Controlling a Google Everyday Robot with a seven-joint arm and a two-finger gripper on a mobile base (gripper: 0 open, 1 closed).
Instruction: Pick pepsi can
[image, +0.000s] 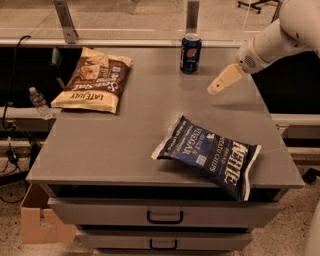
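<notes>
The pepsi can (190, 52) stood upright near the far edge of the grey cabinet top (135, 135), a little right of centre, with its silver top up and its round logo facing the camera. The gripper (216, 88) hung above the right rear part of the surface, to the right of the can and slightly nearer the camera, clear of the can and not in contact with it. The gripper pointed down and to the left, and its shadow fell on the surface just beside it. It had hold of nothing; how far it was open could not be determined from this view. The white arm (280, 35) entered from the upper right corner. A brown chip bag (95, 80) lay flat at the left rear of the surface, well apart from the can. A dark blue chip bag (210, 156) lay at the front right, its lower corner overhanging the front edge. Below the surface, the upper drawer (165, 212) was shut. A small water bottle (39, 102) sat on a ledge to the left of the cabinet, and a cardboard box (37, 225) stood on the floor at the lower left.
</notes>
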